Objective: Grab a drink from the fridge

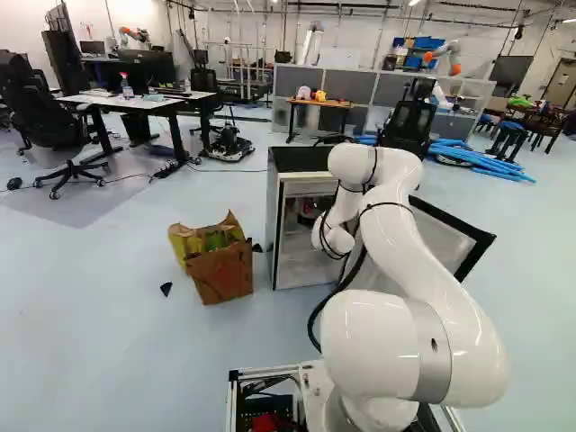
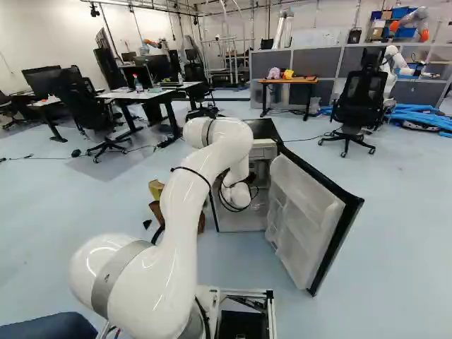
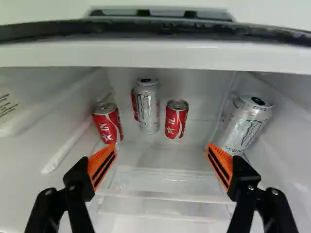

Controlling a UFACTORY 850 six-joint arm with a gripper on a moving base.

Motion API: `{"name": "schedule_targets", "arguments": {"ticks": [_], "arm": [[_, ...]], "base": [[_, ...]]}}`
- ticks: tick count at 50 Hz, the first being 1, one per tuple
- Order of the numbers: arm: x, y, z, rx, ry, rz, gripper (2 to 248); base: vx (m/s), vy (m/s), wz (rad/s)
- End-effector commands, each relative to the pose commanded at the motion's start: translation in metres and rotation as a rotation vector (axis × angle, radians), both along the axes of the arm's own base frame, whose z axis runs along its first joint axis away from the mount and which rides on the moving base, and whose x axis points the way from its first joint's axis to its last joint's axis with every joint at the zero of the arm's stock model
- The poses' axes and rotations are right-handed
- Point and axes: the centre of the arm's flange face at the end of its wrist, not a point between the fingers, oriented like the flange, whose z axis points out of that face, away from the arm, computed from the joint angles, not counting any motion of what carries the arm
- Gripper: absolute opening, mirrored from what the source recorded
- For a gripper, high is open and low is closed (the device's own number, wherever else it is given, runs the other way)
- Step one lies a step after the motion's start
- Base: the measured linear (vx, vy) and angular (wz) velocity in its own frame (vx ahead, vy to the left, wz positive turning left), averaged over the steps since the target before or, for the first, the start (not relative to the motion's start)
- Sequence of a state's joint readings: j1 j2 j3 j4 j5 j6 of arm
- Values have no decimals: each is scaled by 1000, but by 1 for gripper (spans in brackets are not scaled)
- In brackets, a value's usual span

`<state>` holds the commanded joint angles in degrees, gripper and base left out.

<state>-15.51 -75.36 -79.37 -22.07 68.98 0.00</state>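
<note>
Before drink cans point(image 3: 147, 109), tool point(image 1: 310, 212) spread wide

Lettering marks the red cans point(image 3: 176, 120) and silver cans point(image 3: 147, 109), and apparently a side-wall label point(image 3: 8, 105).

a pale fridge shelf point(image 3: 165, 158), twelve pointing straight in from its front edge, carries upright cans: a red can point(image 3: 108, 127) towards eleven, a tall silver can point(image 3: 147, 109) just before twelve with a partly hidden red one point(image 3: 134, 104) beside it, a small red can point(image 3: 176, 121) just past twelve, a large silver can point(image 3: 245, 127) towards one.
</note>
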Motion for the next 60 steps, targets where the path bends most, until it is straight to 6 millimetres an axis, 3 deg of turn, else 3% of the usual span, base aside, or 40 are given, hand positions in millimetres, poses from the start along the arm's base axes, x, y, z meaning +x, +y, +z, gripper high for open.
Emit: {"name": "schedule_targets", "arguments": {"ticks": [23,60], "arm": [[7,-1,-34,1,1,-7,247],[28,-2,-41,-8,-51,1,247]], "base": [[0,0,0],[0,0,0]]}}
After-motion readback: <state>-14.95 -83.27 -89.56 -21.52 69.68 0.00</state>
